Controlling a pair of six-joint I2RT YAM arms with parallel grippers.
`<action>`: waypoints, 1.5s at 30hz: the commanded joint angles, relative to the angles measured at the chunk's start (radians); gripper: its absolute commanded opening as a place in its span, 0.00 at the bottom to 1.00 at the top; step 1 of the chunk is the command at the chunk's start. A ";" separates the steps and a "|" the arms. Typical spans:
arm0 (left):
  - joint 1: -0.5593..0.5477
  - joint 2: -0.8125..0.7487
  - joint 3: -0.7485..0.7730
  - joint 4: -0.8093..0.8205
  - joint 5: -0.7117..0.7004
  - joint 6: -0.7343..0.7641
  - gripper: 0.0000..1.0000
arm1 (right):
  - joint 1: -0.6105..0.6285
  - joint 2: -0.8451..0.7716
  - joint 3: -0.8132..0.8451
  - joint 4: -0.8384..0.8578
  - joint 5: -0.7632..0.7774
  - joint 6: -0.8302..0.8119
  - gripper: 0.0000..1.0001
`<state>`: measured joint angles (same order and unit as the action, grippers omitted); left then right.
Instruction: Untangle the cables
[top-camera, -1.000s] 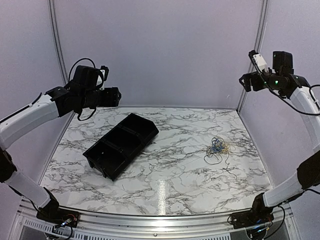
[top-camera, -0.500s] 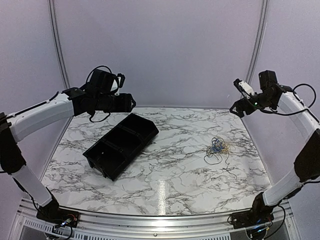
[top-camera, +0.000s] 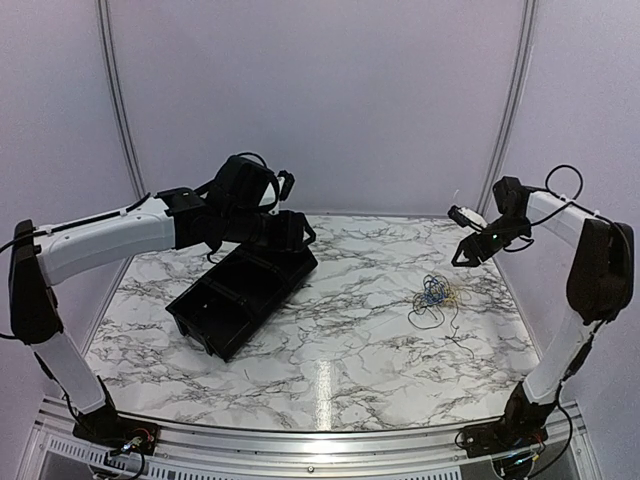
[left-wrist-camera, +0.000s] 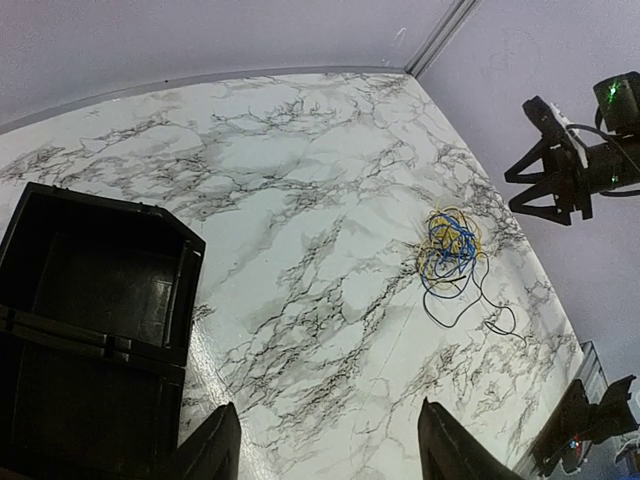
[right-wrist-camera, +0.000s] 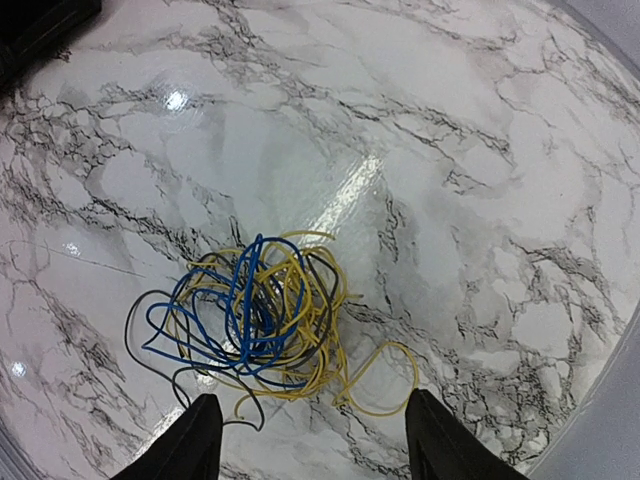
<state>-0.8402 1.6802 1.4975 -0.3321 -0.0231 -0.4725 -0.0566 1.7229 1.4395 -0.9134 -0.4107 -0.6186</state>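
A tangle of blue, yellow and black cables (top-camera: 435, 294) lies on the marble desk (top-camera: 350, 370) near its right edge, while the left fingers (left-wrist-camera: 216, 452) and right fingers (right-wrist-camera: 196, 446) hover spread wide, holding nothing.

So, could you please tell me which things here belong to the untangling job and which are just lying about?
Job: cable tangle in blue, yellow and black; left hand, open; right hand, open.
Lying about: black divided bin; marble table.
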 joint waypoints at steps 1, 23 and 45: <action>-0.019 0.029 0.036 0.021 0.052 -0.012 0.64 | -0.005 0.025 0.038 -0.044 -0.013 -0.062 0.60; -0.077 0.080 0.024 0.021 0.165 0.006 0.60 | 0.237 -0.431 -0.459 -0.053 0.249 -0.470 0.46; -0.082 0.010 -0.046 0.026 0.107 -0.035 0.64 | 0.411 -0.394 -0.638 0.153 0.483 -0.765 0.36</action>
<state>-0.9176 1.7397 1.4727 -0.3195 0.1040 -0.4938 0.3405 1.3056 0.8223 -0.8371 0.0166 -1.3304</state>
